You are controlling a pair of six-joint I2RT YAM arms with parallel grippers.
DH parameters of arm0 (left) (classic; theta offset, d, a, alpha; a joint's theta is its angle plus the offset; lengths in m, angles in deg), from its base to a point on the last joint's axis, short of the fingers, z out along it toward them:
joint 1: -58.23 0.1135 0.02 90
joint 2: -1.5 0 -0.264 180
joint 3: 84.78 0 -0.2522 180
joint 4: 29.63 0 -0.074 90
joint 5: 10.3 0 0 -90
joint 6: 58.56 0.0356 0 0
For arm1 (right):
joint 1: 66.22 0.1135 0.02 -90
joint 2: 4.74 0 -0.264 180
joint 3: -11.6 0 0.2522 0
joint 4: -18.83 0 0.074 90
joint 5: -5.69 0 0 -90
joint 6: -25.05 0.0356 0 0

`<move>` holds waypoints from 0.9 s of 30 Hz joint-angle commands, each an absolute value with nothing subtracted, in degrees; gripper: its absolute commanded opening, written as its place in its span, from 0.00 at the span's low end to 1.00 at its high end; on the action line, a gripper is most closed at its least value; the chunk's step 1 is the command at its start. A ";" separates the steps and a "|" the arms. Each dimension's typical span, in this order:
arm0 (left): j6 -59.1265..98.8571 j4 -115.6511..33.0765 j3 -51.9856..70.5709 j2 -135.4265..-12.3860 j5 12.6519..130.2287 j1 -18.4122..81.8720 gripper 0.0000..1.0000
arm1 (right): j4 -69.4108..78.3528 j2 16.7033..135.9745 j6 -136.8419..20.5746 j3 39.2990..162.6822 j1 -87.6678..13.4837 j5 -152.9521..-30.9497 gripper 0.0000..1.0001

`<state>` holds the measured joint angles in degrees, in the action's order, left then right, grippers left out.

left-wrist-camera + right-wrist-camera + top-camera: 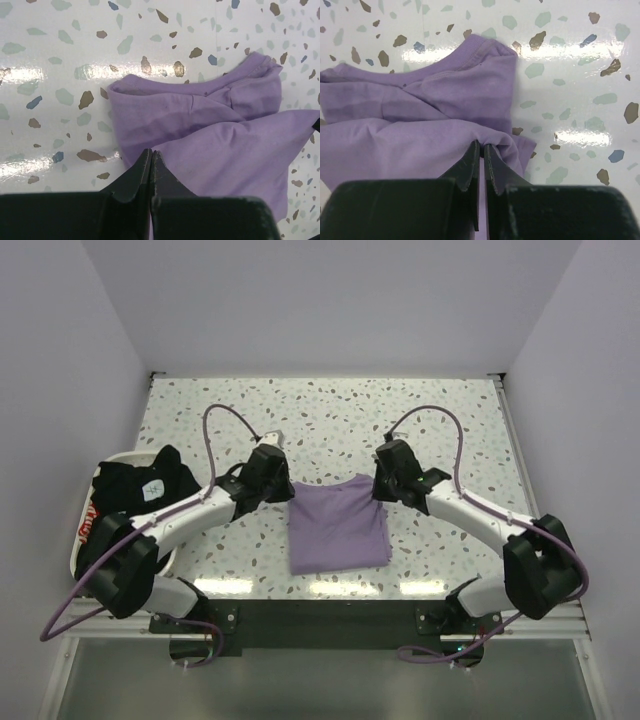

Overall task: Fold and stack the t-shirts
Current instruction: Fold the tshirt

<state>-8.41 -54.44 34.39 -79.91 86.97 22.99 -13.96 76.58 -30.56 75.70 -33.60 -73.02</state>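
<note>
The lavender t-shirt (338, 525) lies partly folded in the middle of the speckled table, collar end towards the far side. My left gripper (284, 486) is at its far left corner, jaws shut on the cloth edge (151, 154). My right gripper (379, 484) is at its far right corner, shut on a pinched fold (483, 146). The lavender shirt also shows in the left wrist view (225, 135) and in the right wrist view (420, 115), with the collar ahead of the fingers. Black t-shirts (140, 483) lie heaped at the left, one with a red-and-white print (91, 522).
The black shirts sit in a white tray (72, 552) at the table's left edge, beside my left arm. Walls close in the table at the left, back and right. A metal rail runs along the near edge by the arm bases.
</note>
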 commanded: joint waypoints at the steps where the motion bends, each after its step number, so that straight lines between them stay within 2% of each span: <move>1: -8.55 -55.34 32.95 -75.77 88.05 23.34 0.00 | -15.58 72.43 -32.07 78.18 -33.52 -70.07 0.00; 9: -8.81 -57.63 30.14 -76.54 90.95 23.78 0.00 | -15.94 73.30 -34.27 80.99 -33.79 -68.93 0.00; 14: -8.63 -56.05 25.84 -82.86 91.57 28.16 0.00 | -12.08 80.41 -37.08 85.64 -36.33 -70.42 0.00; 21: -8.72 -51.57 20.12 -96.13 89.90 34.23 0.00 | -7.16 97.18 -39.20 96.44 -41.69 -76.74 0.00; 27: -8.46 -51.12 14.06 -100.70 88.58 36.26 0.00 | -9.51 103.53 -39.63 104.96 -45.03 -79.91 0.04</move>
<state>-8.52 -53.76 19.62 -99.99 87.43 35.09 -10.27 103.18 -37.79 99.09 -43.15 -79.47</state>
